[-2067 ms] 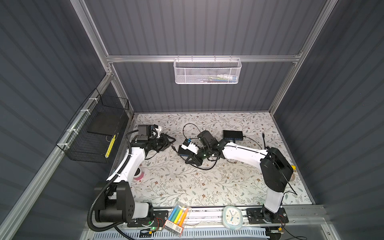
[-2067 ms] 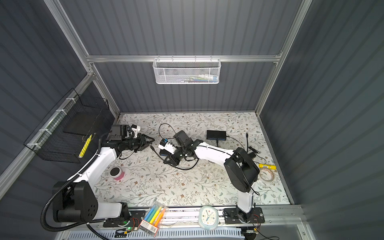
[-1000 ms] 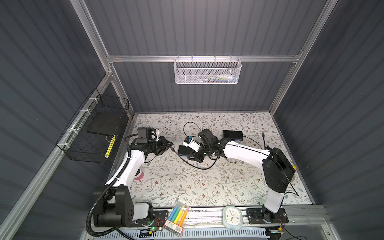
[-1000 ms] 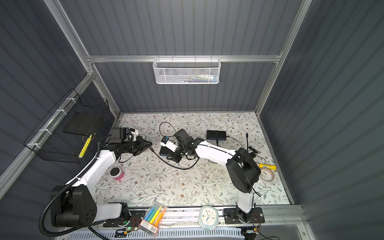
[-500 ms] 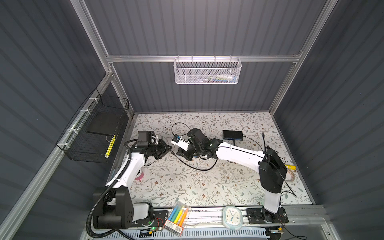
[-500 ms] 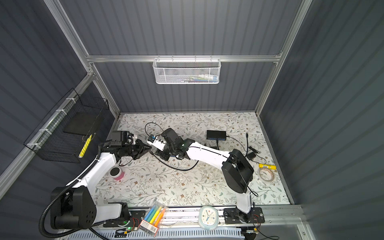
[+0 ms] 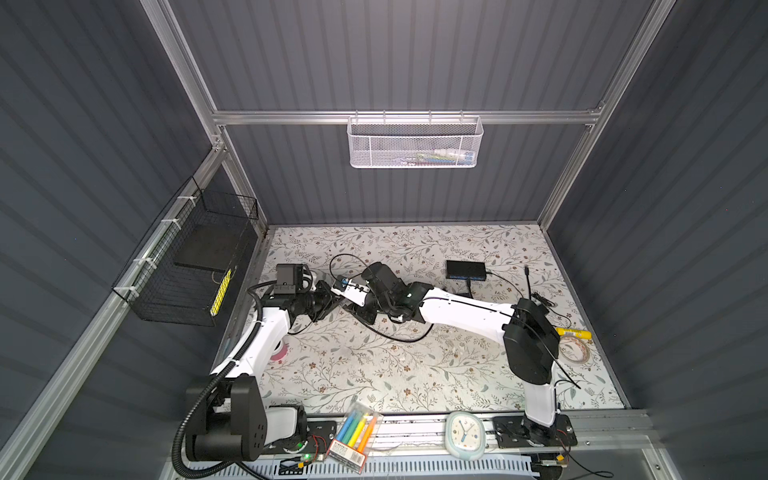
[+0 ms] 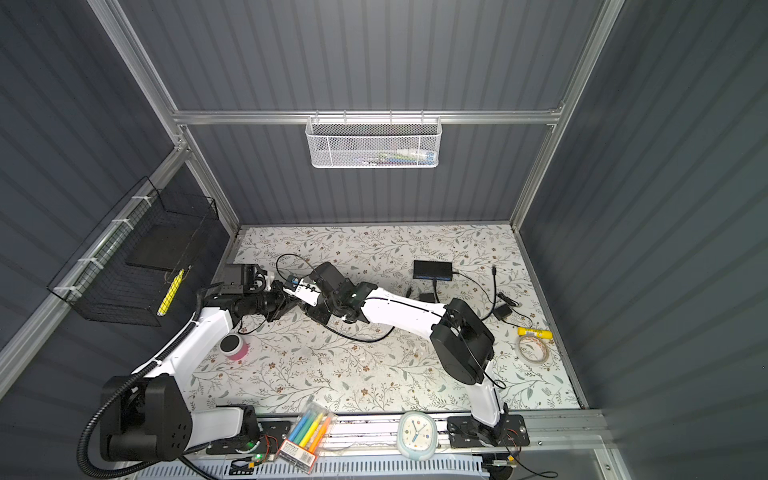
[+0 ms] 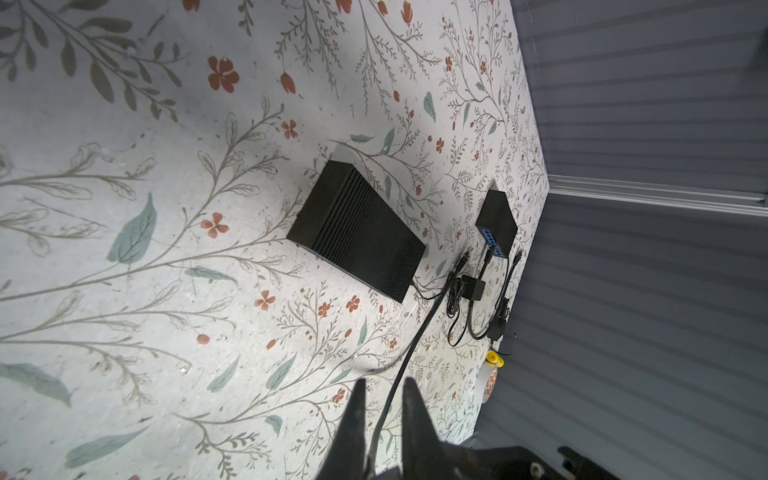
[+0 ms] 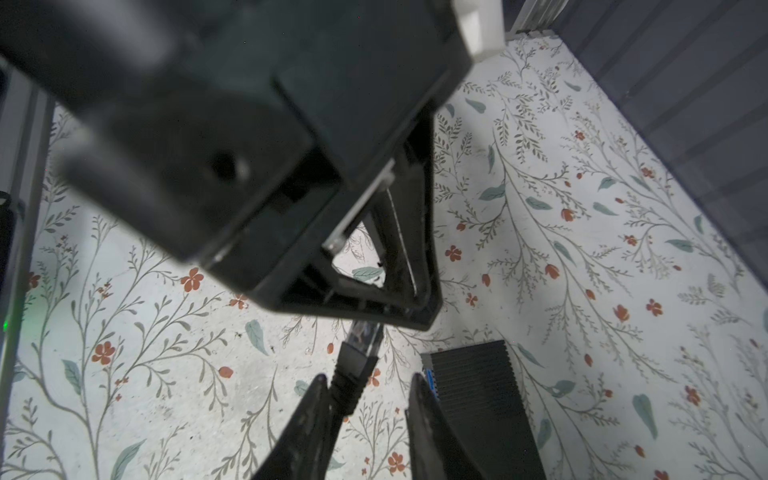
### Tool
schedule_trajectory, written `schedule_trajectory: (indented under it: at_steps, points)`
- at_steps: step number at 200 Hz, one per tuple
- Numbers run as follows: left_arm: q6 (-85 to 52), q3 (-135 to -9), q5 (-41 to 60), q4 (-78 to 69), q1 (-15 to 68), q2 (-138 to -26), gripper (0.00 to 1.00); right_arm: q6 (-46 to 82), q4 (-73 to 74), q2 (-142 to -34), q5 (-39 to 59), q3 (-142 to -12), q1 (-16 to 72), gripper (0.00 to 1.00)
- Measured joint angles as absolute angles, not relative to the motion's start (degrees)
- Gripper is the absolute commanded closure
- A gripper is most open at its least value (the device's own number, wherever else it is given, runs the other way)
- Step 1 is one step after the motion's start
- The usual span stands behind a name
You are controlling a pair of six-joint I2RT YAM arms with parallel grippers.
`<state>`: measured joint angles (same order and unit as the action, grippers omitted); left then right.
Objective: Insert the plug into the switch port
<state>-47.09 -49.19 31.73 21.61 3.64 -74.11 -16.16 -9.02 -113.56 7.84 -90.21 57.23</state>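
Observation:
The switch [image 9: 357, 237] is a ribbed black box lying flat on the floral mat, and its blue port side [image 10: 428, 382] shows in the right wrist view. My left gripper [image 9: 384, 380] is shut on the black cable [image 9: 415, 332], which runs out between its fingers. The clear plug [image 10: 363, 332] and its black boot lie between the fingers of my right gripper [image 10: 368, 378], against one finger with a gap to the other, so it is open. The plug's tip reaches the left gripper's underside. In both top views the grippers [image 7: 332, 297] [image 8: 286, 301] meet at the mat's left middle.
A second black box with blue ports [image 7: 465, 269] sits at the back right with adapters and cables. A tape roll [image 7: 575, 349] and a yellow marker [image 7: 573, 332] lie at the right edge. A pink-based cylinder [image 7: 278, 353] stands by the left arm. A black wire basket [image 7: 187, 266] hangs on the left wall.
My right arm has swung left across the mat until its gripper meets the left gripper. The left gripper has shifted slightly back and down.

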Motion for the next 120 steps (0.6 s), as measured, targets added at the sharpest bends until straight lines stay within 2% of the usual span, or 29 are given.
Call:
schedule_trajectory:
  at_steps: [120]
  points:
    - [-48.8, -48.5, 32.5, 19.0, 3.4, -74.1, 0.95, -17.0, -5.0, -115.8, 2.1, -90.7, 58.6, 0.7]
